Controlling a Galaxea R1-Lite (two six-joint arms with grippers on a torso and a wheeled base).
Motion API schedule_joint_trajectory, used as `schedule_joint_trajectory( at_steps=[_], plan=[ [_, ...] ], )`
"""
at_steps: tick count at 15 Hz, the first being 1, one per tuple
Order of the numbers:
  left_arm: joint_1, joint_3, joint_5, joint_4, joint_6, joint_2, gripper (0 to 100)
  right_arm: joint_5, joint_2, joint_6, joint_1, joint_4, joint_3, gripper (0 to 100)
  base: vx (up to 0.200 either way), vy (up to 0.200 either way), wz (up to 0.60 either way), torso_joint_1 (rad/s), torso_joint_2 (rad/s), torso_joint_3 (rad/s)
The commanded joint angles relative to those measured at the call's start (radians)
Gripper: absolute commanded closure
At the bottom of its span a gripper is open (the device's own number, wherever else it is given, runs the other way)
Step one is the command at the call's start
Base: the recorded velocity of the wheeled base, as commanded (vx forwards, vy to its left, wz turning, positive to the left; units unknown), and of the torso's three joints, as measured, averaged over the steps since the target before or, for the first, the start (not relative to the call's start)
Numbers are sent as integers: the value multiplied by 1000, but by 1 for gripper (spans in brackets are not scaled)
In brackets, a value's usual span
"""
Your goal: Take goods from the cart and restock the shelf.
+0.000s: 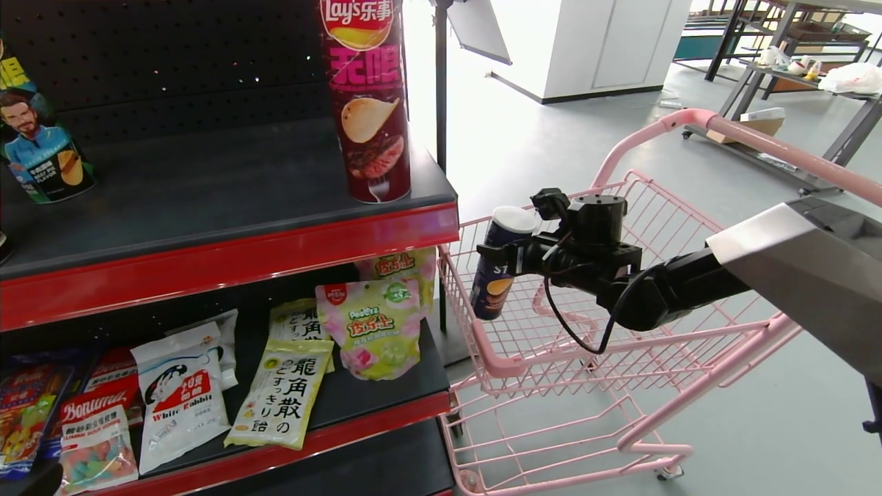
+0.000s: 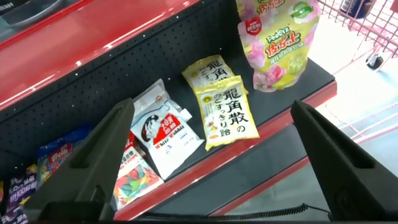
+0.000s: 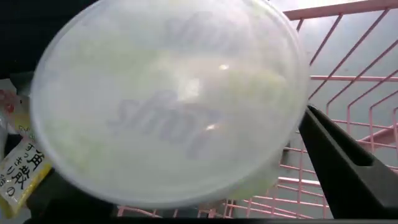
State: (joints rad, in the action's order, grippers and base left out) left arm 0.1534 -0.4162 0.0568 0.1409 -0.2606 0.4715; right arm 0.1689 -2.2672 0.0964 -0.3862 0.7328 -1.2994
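Closing on the blue chip can (image 1: pixel 493 293) at the pink cart (image 1: pixel 482 355) corner, shelf lip close.
My right jaws are closing round the can's upper part; it stands slightly tilted just beside the shelf's end. I judge the risks are clipping the upper shelf's red lip (image 1: pixel 275 248), or toppling the tall red can (image 1: pixel 368 124) standing near that edge. My left jaws hang released over the candy bags (image 2: pixel 227 112).

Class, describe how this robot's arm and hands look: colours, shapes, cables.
The right arm is glossy black, with an angular silver-grey shell. A black cable loops under its wrist; a black cylinder sits on top. The left hand and right hand have dark, tapering fingers.
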Motion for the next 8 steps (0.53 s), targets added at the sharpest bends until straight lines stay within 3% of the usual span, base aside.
schedule_joint_trajectory(
  at_steps=[1, 2, 8],
  plan=[
    [0, -3, 0, -1, 0, 18, 0, -2, -38, 0, -2, 4, -24, 0, 0, 0, 0, 0, 0, 0],
    [0, -1, 0, -1, 0, 18, 0, -5, -49, 2, -3, 4, -44, 100, 0, 0, 0, 0, 0, 0],
    [0, 4, 0, -1, 1, 7, 0, -35, 20, 2, -5, 2, -26, 100, 0, 0, 0, 0, 0, 0]
  ],
)
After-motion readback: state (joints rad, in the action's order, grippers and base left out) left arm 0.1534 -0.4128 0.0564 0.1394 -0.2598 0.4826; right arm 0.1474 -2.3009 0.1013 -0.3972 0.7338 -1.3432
